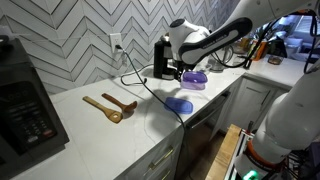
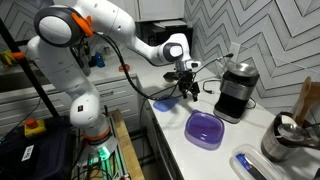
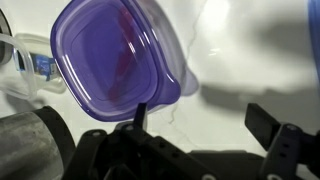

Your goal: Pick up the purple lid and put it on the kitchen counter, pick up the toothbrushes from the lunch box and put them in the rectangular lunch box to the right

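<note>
The purple lid (image 3: 112, 52) sits on top of the lunch box, whose pale rim barely shows under it; a long red shape, likely a toothbrush, shows through the lid. It also shows in both exterior views (image 1: 194, 79) (image 2: 205, 128). My gripper (image 3: 200, 120) is open and empty, above the white kitchen counter (image 3: 230, 60) just beside the lid. One fingertip is at the lid's near edge. The gripper shows in both exterior views (image 1: 178, 68) (image 2: 186, 88), a little above the counter. A clear rectangular lunch box (image 3: 35, 62) (image 2: 250, 165) with something blue in it lies past the lid.
A periwinkle-blue flat lid (image 1: 180, 105) lies near the counter's front edge. Two wooden spoons (image 1: 110, 107) lie further along. A black coffee maker (image 2: 235, 88) stands by the tiled wall, with a metal pot (image 2: 285, 140) near it. A black appliance (image 1: 25, 110) stands at one end.
</note>
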Tool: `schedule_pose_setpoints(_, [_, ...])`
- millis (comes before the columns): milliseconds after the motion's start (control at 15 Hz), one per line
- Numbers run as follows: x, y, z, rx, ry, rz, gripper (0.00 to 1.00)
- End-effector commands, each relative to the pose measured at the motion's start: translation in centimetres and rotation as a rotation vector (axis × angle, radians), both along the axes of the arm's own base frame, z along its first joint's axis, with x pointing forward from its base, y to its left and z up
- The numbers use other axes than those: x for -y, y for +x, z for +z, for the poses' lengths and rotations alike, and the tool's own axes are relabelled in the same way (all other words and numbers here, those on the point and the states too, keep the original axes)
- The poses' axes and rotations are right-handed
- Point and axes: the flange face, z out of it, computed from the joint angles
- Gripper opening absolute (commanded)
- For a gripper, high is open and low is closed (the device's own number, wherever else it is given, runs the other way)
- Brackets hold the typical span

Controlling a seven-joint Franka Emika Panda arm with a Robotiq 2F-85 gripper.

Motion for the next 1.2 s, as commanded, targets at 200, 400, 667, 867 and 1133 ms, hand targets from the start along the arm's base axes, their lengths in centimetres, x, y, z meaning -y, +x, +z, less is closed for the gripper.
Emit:
schedule_pose_setpoints(200, [0.9, -0.5, -3.1, -0.023, 0.0, -0.008, 1.0])
schedule_pose_setpoints(400, [1.9, -0.4, -3.7, -0.035, -0.009, -0.013, 1.0])
schedule_pose_setpoints(667, [2.9, -0.1, -4.6, -0.033, -0.034, -0.02, 1.0])
schedule_pose_setpoints(867, [3.6, 0.3, -5.3, -0.012, -0.033, -0.033, 1.0])
schedule_pose_setpoints(1133, [4.2, 1.1, -5.8, 0.029, -0.009, -0.032, 1.0])
